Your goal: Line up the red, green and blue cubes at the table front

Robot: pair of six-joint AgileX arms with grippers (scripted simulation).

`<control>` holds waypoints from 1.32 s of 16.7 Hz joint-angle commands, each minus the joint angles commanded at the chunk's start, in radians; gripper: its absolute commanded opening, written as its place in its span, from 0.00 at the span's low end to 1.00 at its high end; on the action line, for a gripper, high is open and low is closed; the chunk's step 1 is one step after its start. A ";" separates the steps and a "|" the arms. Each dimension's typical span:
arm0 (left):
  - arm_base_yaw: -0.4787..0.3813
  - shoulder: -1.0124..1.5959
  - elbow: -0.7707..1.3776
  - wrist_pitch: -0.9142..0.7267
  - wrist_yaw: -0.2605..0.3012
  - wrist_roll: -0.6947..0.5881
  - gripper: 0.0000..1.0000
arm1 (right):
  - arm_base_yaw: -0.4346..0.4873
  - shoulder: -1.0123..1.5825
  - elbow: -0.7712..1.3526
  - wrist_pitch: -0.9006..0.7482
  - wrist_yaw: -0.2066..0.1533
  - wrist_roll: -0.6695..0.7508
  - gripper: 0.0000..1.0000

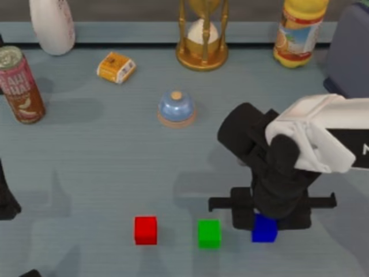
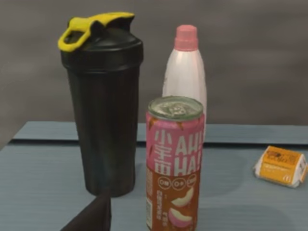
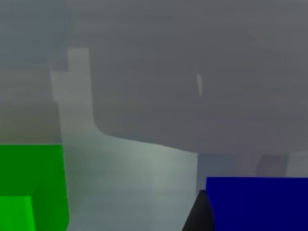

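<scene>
Three small plain cubes sit in a row near the front of the ribbed grey-blue worktop [image 1: 86,167]: the red cube [image 1: 146,229] at the left, the green cube [image 1: 209,233] in the middle, the blue cube [image 1: 264,229] at the right. All are matte, flat-faced and sharp-edged, with clear gaps between them.

My right arm reaches in from the right edge, its white shell bent down into a black wrist, so the right hand [image 1: 271,214] stands over the blue cube and hides its far part. In the right wrist view a dark finger [image 3: 199,214] lies against the blue cube's side, beside the green cube; I cannot tell how far the hand is open, or whether it grips.

My left arm is parked at the left edge, its hand [image 2: 94,216] barely visible near a glossy pink can [image 2: 174,163].
</scene>
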 joint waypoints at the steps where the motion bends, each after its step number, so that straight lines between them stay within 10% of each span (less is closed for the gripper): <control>1: 0.000 0.000 0.000 0.000 0.000 0.000 1.00 | 0.000 0.000 0.000 0.000 0.000 0.000 0.00; 15: 0.000 0.000 0.000 0.000 0.000 0.000 1.00 | 0.000 0.000 0.000 0.000 0.000 0.000 0.98; 22: 0.000 0.000 0.000 0.000 0.000 0.000 1.00 | 0.000 0.000 0.000 0.000 0.000 0.000 1.00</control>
